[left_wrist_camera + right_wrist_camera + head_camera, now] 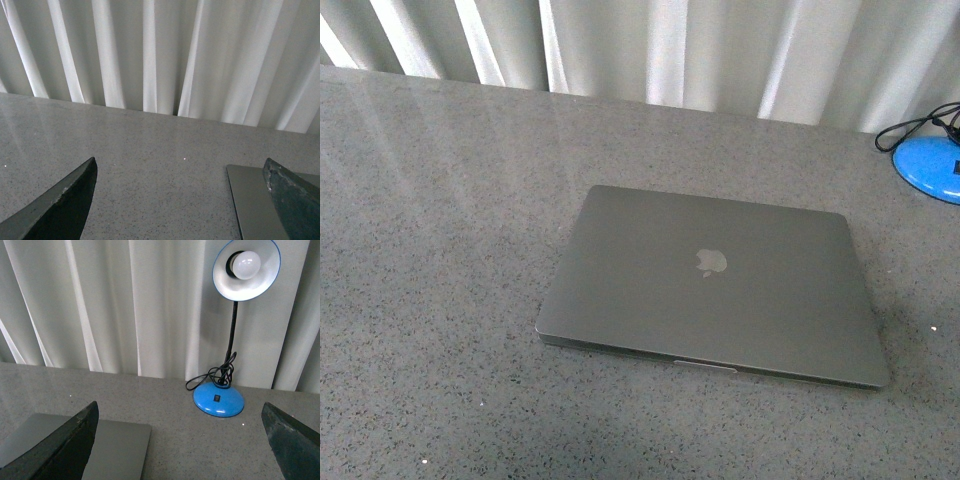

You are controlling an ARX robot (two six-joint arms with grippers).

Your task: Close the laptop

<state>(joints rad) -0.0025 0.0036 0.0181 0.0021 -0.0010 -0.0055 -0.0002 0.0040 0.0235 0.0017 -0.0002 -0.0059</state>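
Lying flat on a grey speckled table (430, 250), a laptop (710, 285) — lid fully down, apple logo up, front edge toward the camera with its thin opening notch showing. Set a little right of the middle of the table and turned slightly, so the far edge runs at a small slant. Nothing resting on the lid, nothing touching it.

Behind the table, a white pleated curtain (650, 45) across the whole back. At the far right corner, the blue round base of a lamp (930, 165) with a black cord coiled beside it; well apart from the laptop.

Neither arm visible from the front.

From the left wrist: left gripper (180, 200) with fingers (65, 205) spread wide apart, gripping nothing, above bare tabletop. One corner of the laptop lid seen just by one dark fingertip; not touching it, well above it.

From the right wrist: right gripper (180, 440) likewise wide apart, gripping nothing. One finger (60, 450) over a corner of the grey lid. Beyond, the lamp in full — blue base with a small switch, black gooseneck, blue-rimmed shade with a white bulb facing the camera, cord looped at the foot of the neck.
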